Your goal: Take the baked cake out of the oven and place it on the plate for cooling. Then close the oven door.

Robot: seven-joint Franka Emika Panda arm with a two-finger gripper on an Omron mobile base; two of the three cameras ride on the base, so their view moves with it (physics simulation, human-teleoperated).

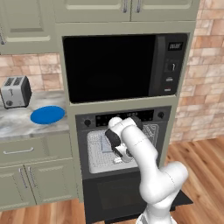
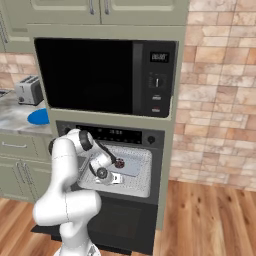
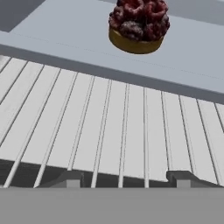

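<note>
The baked cake (image 3: 138, 26), small, round and dark with a lumpy top, sits on a flat grey tray (image 3: 65, 30) on the wire rack (image 3: 109, 127) inside the oven (image 1: 124, 117). From the right base view the cake (image 2: 119, 163) lies just beyond my hand. My gripper (image 3: 124, 179) hovers low over the rack's front bars, short of the cake, open with nothing between its fingertips (image 3: 65, 178). The oven door (image 1: 127, 197) hangs folded down below the cavity. On the counter to the left lies the blue plate (image 1: 47, 114).
A silver toaster (image 1: 15, 91) stands behind the plate. The black microwave (image 1: 122, 65) sits directly above the oven. Cabinet drawers (image 1: 26, 151) lie under the counter, and a brick wall (image 1: 201, 87) and wood floor are on the right.
</note>
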